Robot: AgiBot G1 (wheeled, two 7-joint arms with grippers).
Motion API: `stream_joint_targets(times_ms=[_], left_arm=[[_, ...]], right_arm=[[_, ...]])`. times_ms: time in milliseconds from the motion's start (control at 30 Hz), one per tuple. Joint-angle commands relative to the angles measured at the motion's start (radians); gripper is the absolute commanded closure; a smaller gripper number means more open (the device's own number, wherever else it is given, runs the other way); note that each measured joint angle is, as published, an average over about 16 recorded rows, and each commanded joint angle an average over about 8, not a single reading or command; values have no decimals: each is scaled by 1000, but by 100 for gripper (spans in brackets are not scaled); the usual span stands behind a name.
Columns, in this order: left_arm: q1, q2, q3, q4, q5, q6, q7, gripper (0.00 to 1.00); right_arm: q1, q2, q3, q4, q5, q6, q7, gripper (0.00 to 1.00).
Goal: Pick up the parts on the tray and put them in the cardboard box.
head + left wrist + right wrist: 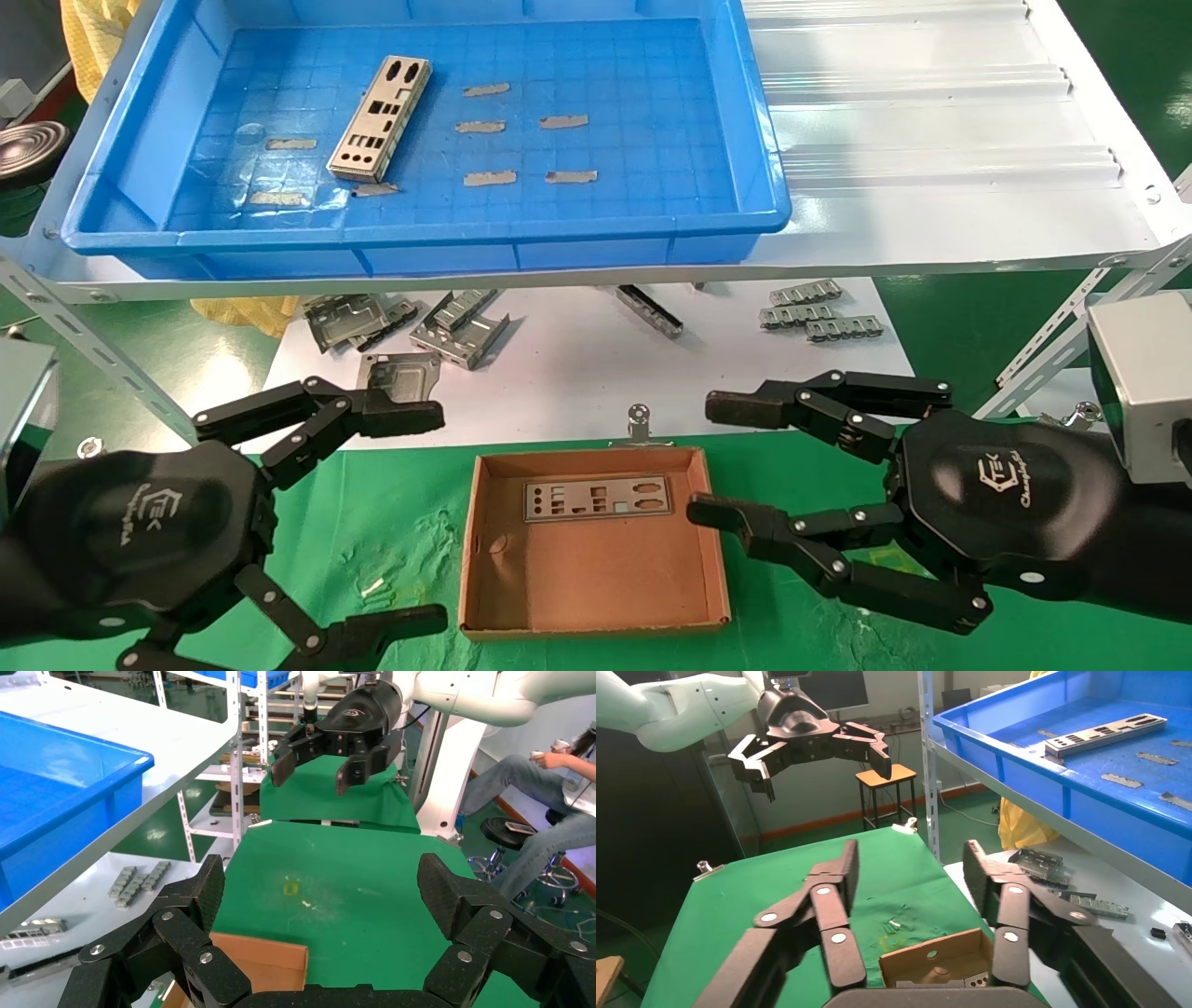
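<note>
We see the tray (745,168) on the shelf with one part (380,118) inside. Below, the cardboard box (717,559) holds another plate (596,498). Flanking it, left gripper (410,517) and right gripper (722,461) hover spread wide, holding nothing.

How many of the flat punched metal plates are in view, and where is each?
2. One plate lies in the blue tray, toward its left half. The other plate lies flat in the cardboard box, near its far wall. None seems hidden.
</note>
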Motion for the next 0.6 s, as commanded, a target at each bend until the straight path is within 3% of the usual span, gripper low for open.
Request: stream_joint_targets(times_ms=[33,600], left_arm=[[0,0,0,0,0,0,0,0],[0,0,0,0,0,0,0,0]], right_arm=[[0,0,0,0,0,0,0,100],[0,0,0,0,0,0,0,100]])
